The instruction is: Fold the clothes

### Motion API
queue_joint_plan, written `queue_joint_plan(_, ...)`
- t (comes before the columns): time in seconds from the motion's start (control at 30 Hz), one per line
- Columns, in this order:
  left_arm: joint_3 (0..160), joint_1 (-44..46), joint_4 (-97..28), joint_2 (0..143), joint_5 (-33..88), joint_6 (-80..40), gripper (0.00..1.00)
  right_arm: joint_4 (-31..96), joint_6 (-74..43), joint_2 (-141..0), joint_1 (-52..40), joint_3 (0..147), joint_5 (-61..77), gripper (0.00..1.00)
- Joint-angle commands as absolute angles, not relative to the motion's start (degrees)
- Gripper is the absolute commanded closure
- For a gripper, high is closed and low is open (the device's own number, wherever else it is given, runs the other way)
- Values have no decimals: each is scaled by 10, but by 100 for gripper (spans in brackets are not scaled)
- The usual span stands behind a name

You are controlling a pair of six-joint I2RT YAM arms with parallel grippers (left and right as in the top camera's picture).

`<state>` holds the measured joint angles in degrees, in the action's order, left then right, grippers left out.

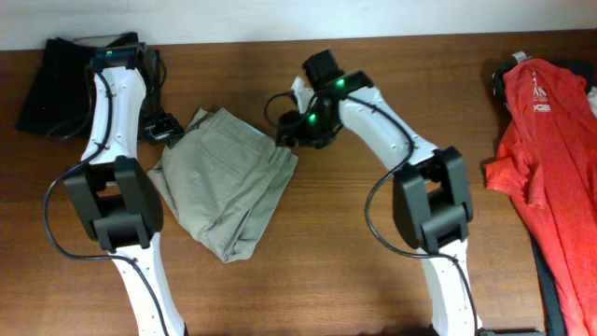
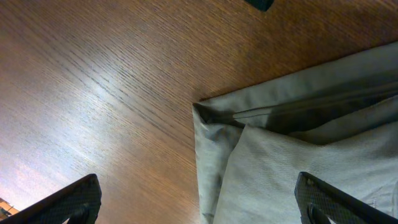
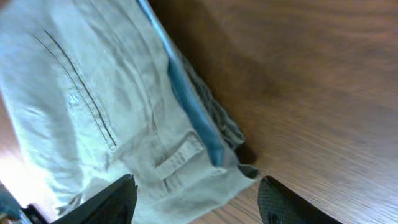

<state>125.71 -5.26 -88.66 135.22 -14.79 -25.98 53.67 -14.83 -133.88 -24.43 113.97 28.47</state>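
Khaki grey-green shorts (image 1: 224,182) lie folded on the wooden table, left of centre. My left gripper (image 1: 164,127) is open above their upper-left corner (image 2: 214,127); its fingers straddle the fabric edge without gripping. My right gripper (image 1: 291,131) is open over their upper-right corner, where the waistband and a belt loop (image 3: 180,155) show with a blue inner lining. A red white-printed T-shirt (image 1: 546,140) lies at the far right. A black garment (image 1: 56,84) lies at the far left back.
Bare wooden table (image 1: 373,271) spreads in front of and between the garments. A dark garment edge (image 1: 550,280) shows under the red T-shirt at the right. Both arm bases stand at the front edge.
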Motion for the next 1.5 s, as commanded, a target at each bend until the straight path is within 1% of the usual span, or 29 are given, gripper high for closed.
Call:
queue_joint_plan(0.0, 1264, -54, -886, 1338, -143, -256, 1, 535, -176, -1353, -263, 1136, 252, 38)
queue_joint_plan(0.2, 1264, -54, -886, 1338, -143, -256, 1, 535, -176, -1355, -285, 1133, 243, 39)
queue_joint_plan(0.33, 1264, -54, -886, 1338, -143, -256, 1, 538, -185, -1355, -293, 1130, 198, 39)
queue_joint_plan(0.4, 1264, -54, -886, 1338, -143, -256, 1, 540, -190, -1355, -293, 1130, 196, 39)
queue_joint_plan(0.57, 1261, -54, -885, 1338, -143, -256, 1, 508, -189, -1355, -292, 1107, 188, 39)
queue_joint_plan(0.63, 1258, -54, -884, 1338, -143, -256, 1, 504, -186, -1355, -292, 1107, 188, 41)
queue_joint_plan(0.73, 1249, -54, -881, 1338, -143, -256, 1, 496, -183, -1355, -292, 1107, 187, 50)
queue_joint_plan(0.83, 1237, -54, -876, 1338, -143, -256, 1, 489, -182, -1355, -292, 1107, 187, 55)
queue_joint_plan(0.97, 1218, -54, -867, 1338, -143, -256, 1, 480, -183, -1355, -292, 1107, 173, 77)
queue_joint_plan(1.03, 1217, -54, -866, 1338, -143, -256, 1, 478, -183, -1355, -292, 1107, 172, 92)
queue_joint_plan(1.07, 1217, -54, -866, 1338, -143, -256, 1, 477, -183, -1355, -292, 1107, 172, 96)
queue_joint_plan(1.23, 1217, -54, -865, 1338, -143, -256, 1, 475, -233, -1355, -283, 1107, 105, 96)
queue_joint_plan(1.47, 1217, -54, -853, 1338, -144, -256, 1, 507, -260, -1355, -212, 1107, 98, 96)
